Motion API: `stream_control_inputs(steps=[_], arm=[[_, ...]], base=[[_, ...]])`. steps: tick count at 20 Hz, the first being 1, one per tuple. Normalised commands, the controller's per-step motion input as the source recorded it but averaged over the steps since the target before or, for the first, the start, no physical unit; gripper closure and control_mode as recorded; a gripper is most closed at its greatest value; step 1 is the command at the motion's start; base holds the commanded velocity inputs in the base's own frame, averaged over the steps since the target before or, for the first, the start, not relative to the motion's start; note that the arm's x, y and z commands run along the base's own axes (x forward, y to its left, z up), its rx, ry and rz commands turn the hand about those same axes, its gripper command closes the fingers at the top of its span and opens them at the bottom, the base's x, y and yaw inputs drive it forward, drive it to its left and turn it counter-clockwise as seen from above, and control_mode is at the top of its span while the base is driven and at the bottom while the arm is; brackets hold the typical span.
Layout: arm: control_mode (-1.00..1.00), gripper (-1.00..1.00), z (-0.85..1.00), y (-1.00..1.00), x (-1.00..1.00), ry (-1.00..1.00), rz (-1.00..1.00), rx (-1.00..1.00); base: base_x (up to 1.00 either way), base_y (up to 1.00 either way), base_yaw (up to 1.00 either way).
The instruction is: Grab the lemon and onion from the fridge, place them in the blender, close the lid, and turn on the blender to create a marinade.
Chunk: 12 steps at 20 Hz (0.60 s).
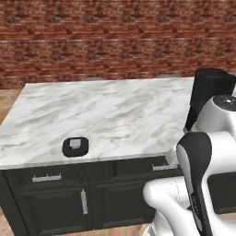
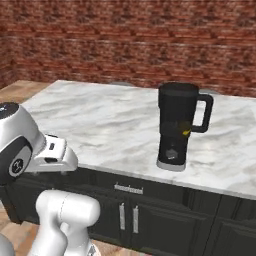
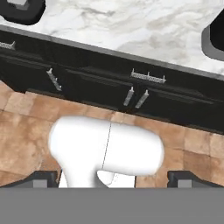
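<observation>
While aimed down at floor and cabinets, hand spread wide, empty — blender and lid well apart on worktop.

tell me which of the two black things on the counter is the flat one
The lid, a low rounded-square pad with a light grey centre near the counter's front edge. The blender stands tall with a side handle.

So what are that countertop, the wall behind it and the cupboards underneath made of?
The countertop looks like polished white marble: grey veins run through it and it has a faint sheen. The wall looks like rough red-brown brick, with visible mortar lines. The cupboards seem to be dark painted wood, matte, with framed panels and metal-looking handles. All rendered, so this is a guess.
</observation>
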Motion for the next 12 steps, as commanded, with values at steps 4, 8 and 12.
stream_control_inputs(steps=[4, 8, 12], arm=[[1.0, -1.0, 0.0, 0.0, 0.0, 0.0, 0.0, 0.0], [1.0, -1.0, 0.0, 0.0, 0.0, 0.0, 0.0, 0.0], [1.0, -1.0, 0.0, 0.0, 0.0, 0.0, 0.0, 0.0]], base=[[-0.56, 0.77, 0.58], [-0.37, 0.98, 0.62], [-0.04, 1.0, 0.63]])
